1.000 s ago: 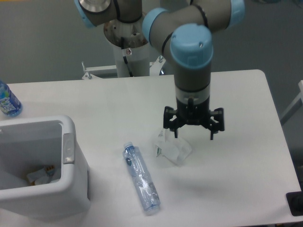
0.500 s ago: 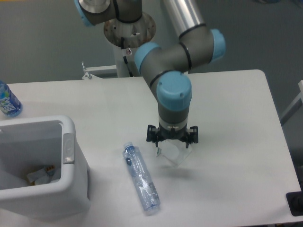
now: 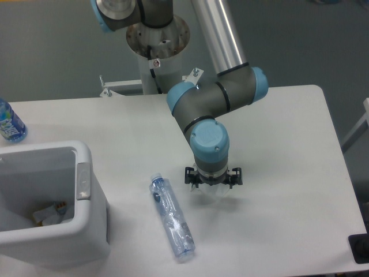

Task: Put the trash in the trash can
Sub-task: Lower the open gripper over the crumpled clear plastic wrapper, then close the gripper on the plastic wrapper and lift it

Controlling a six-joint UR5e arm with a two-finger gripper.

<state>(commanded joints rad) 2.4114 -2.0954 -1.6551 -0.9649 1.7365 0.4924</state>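
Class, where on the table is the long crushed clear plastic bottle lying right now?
The long crushed clear plastic bottle lies near the table's front edge, between the large white rectangular bin and the gripper.

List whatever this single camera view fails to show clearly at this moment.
- Gripper: the arm's blue-capped wrist partly covers the space between its open jaws from above.
- Crumpled white, partly clear wrapper: mostly hidden under the gripper; contact unclear.
- Large white rectangular plastic bin: cut off by the left edge; the objects inside are too small to identify.
- Blue-labelled water bottle: cropped at the left edge.
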